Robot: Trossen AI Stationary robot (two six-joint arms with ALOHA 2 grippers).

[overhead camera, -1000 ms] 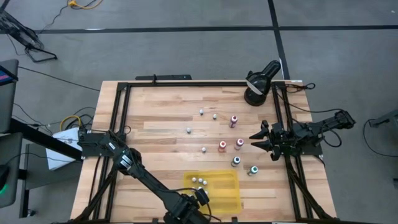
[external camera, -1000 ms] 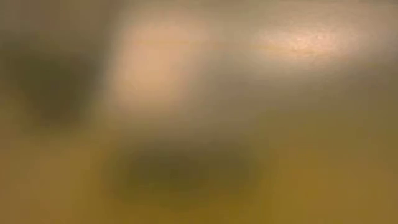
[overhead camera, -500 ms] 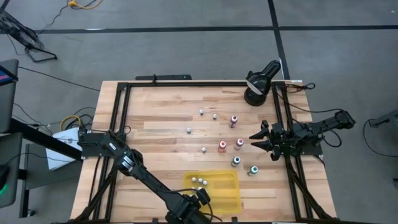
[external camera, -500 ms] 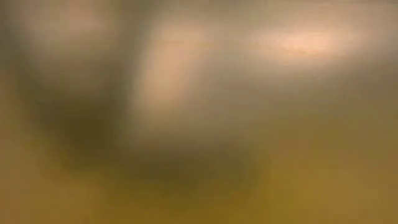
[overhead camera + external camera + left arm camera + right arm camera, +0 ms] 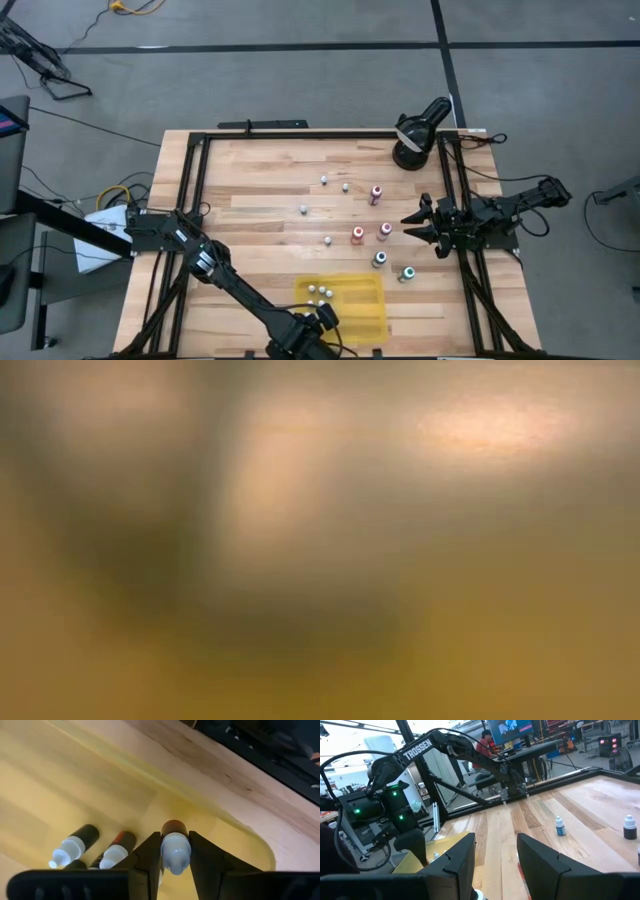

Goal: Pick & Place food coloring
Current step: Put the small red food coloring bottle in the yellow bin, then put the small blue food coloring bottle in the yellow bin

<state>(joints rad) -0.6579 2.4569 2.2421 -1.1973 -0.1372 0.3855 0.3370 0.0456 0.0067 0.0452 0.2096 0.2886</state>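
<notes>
1. Left gripper (image 5: pixel 175 870): positioned over the yellow tray (image 5: pixel 365 305) at the near edge of the wooden table (image 5: pixel 260 210); its two dark fingers (image 5: pixel 150 857) are clamped on a food coloring bottle (image 5: pixel 175 847), one finger on each side of the bottle's cap
2. Held bottle: white dropper cap pointing toward the wrist camera, dark reddish body beyond it; it sits between the fingers, above the tray floor
3. Tray contents: other bottles (image 5: pixel 75 845) with white caps stand upright on the tray floor, just beside the left gripper's fingers; from above they appear as small pale dots (image 5: pixel 318 291) in the tray's left part
4. Right gripper (image 5: pixel 412 225): hangs at the table's right side, fingers spread apart with nothing between them; in its wrist view the two fingers (image 5: pixel 462 857) stand well separated
5. Loose bottles: several stand upright on the table between the tray and the far edge, among them two pink-capped (image 5: pixel 358 235) near the right gripper and two teal-capped (image 5: pixel 406 273) nearer the tray's right side; smaller pale ones (image 5: pixel 303 210) stand toward the table's middle
6. Low view: blurred throughout; nothing can be told from it
</notes>
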